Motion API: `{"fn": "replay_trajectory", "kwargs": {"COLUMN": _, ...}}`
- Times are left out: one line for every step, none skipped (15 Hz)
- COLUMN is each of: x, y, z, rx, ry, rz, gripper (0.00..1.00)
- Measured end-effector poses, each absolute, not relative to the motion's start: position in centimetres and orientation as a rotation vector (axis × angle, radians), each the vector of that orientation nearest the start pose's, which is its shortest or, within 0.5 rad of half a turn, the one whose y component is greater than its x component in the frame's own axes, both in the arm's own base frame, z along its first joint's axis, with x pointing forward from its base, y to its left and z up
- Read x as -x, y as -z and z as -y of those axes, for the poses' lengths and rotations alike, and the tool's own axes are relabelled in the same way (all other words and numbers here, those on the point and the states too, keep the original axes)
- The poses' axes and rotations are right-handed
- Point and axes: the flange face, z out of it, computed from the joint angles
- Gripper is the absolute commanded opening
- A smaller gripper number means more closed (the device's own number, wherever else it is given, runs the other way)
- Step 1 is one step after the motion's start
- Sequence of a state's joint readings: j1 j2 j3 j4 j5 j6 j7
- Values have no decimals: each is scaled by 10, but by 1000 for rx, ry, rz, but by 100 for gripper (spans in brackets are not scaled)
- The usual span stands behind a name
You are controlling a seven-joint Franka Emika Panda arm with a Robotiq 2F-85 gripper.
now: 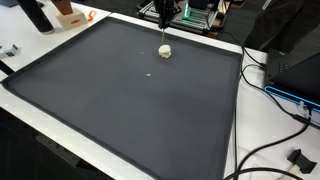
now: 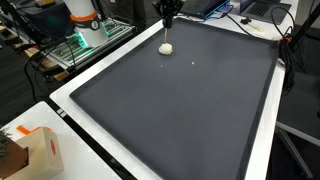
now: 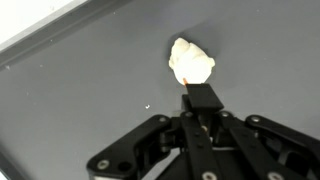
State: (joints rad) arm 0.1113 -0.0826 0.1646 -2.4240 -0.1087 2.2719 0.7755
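A dark grey mat (image 2: 180, 110) covers most of the white surface (image 2: 268, 120); near its far edge lies a small white lump (image 2: 166, 47), and the pincer (image 2: 169, 22) hangs straight above it, its tip just over the lump, though whether they touch cannot be told; a tiny white speck (image 2: 193, 57) sits on the mat just beside the lump. Beyond the mat's far corner a white and orange robot arm base (image 2: 83, 14) stands by a green-lit rack (image 2: 78, 42); a tan box (image 2: 38, 152) with an orange patch rests at the near corner; dark cables (image 2: 290, 45) trail off the far side.
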Motion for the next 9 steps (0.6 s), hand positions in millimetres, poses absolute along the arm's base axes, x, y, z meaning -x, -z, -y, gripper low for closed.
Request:
{"fn": "replay_trajectory", "kwargs": {"x": -450, "y": -335, "z": -134, "rx": 3236, "ry": 14, "rz": -630, "gripper": 3}}
{"fn": "replay_trajectory", "kwargs": {"x": -447, "y": -335, "z": -143, "rx": 3285, "ry": 47, "rz": -564, "gripper": 3}}
{"fn": "replay_trajectory", "kwargs": {"x": -444, "y": -335, "z": -151, "rx": 3332, "ry": 75, "rz": -492, "gripper": 3}}
{"fn": "replay_trajectory", "kwargs": {"x": -441, "y": -335, "z": -158, "rx": 3376, "ry": 103, "rz": -417, "gripper": 3}}
{"fn": "replay_trajectory", "kwargs": {"x": -438, "y": -334, "z": -164, "rx": 3417, "ry": 131, "rz": -340, "gripper": 3}}
{"fn": "replay_trajectory", "kwargs": {"x": -435, "y": -334, "z": -171, "rx": 3455, "ry": 160, "rz": -261, "gripper": 3}}
{"fn": "replay_trajectory", "kwargs": {"x": -432, "y": -333, "z": -178, "rx": 3492, "ry": 188, "rz": -182, "gripper": 3}}
{"fn": "replay_trajectory", "kwargs": {"x": -429, "y": -333, "z": -184, "rx": 3526, "ry": 213, "rz": -104, "gripper": 3}}
{"fn": "replay_trajectory", "kwargs": {"x": -425, "y": -332, "z": -190, "rx": 3557, "ry": 240, "rz": -27, "gripper": 3}}
